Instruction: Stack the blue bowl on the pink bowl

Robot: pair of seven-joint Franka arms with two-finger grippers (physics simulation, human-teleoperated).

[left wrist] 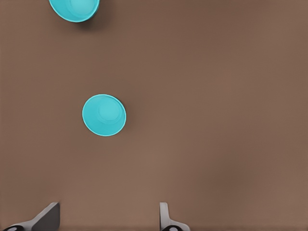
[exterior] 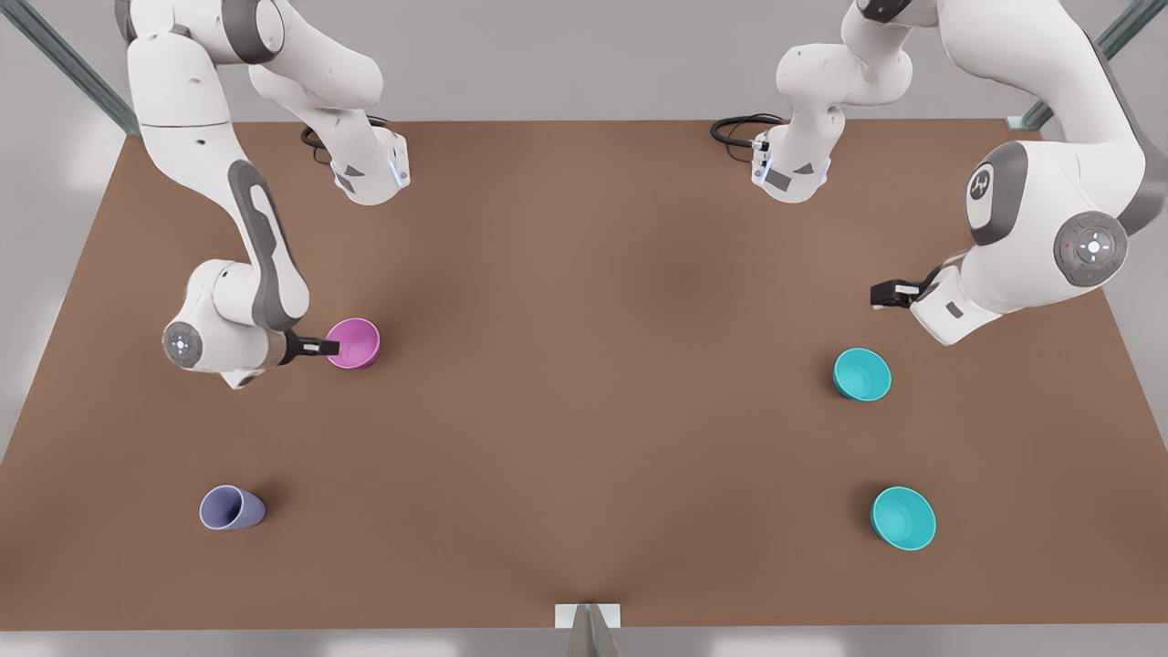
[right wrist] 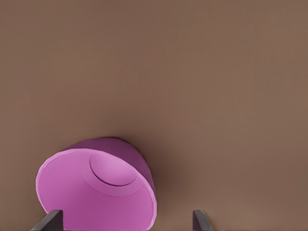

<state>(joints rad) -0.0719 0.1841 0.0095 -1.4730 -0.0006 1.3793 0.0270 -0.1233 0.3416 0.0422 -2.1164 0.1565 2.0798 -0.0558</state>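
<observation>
The pink bowl [exterior: 354,343] stands upright on the brown table at the front view's left. My right gripper [exterior: 319,347] is low at its rim on the side toward the front view's left. It is open, and in the right wrist view the pink bowl [right wrist: 96,192] lies close before the right gripper [right wrist: 125,222]. A blue bowl [exterior: 862,374] stands at the front view's right. My left gripper [exterior: 890,294] hangs above the table just behind it, open and holding nothing. The left wrist view has the blue bowl [left wrist: 104,115] well ahead of the left gripper [left wrist: 108,219].
A second, identical teal bowl [exterior: 903,517] [left wrist: 74,7] stands nearer the front edge on the front view's right. A lavender-blue cup [exterior: 232,508] is at the front left. Bare brown table [exterior: 593,383] lies between the two sides.
</observation>
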